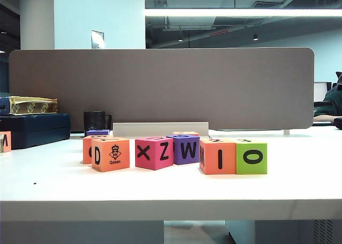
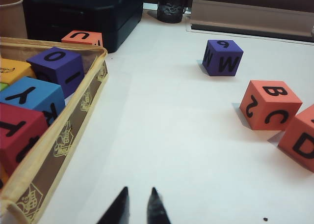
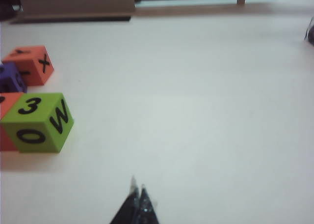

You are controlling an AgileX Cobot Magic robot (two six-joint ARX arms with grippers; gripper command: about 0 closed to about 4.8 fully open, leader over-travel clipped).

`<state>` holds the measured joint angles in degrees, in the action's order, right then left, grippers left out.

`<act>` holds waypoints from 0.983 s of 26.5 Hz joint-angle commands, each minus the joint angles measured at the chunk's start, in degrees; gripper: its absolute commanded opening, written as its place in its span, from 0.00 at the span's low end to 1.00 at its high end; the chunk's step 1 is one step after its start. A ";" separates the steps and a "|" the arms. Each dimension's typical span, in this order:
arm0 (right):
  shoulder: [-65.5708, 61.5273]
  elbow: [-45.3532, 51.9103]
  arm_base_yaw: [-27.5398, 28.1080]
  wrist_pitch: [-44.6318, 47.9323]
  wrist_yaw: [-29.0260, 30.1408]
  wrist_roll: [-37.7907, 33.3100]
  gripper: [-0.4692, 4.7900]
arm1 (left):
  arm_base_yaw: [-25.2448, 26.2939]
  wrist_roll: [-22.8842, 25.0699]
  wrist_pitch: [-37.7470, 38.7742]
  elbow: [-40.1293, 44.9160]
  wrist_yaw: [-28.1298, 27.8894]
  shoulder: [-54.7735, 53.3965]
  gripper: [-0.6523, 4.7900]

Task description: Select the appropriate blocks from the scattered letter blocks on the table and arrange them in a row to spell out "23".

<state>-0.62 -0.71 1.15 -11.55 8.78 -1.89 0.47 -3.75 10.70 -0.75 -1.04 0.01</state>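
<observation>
Exterior view: table (image 1: 160, 188) front edge bare; then orange block (image 1: 217, 156) touching green block (image 1: 251, 158). Left gripper (image 2: 139, 207) nearly closed, empty, beside box (image 2: 73, 118). Right gripper (image 3: 138, 199) closed, empty, open tabletop beyond.

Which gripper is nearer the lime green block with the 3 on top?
Right. The right gripper hovers near the lime green block; the left gripper sits by the block tray, that block out of its view.

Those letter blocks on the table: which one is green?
The lime green block at the right end of the row, showing a black "O" in front. It touches the orange "I" block; the others are orange, pink or purple.
</observation>
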 commanded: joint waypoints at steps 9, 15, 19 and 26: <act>0.66 0.50 0.02 0.63 -7.96 0.22 0.09 | -0.04 -0.11 -0.07 0.13 0.22 -0.02 0.21; 0.66 0.52 0.02 0.63 -8.11 0.81 0.09 | -0.04 -0.11 -0.07 0.13 0.22 -0.02 0.21; 0.66 0.52 0.02 0.76 -7.85 0.66 0.09 | -0.04 -0.11 -0.07 0.13 0.22 -0.02 0.21; 0.66 0.52 -0.09 1.09 -7.37 0.52 0.09 | -0.04 -0.11 -0.07 0.13 0.22 -0.02 0.21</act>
<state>-0.60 -0.32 1.10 -10.57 1.34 -1.19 0.47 -3.75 10.70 -0.75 -1.04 0.01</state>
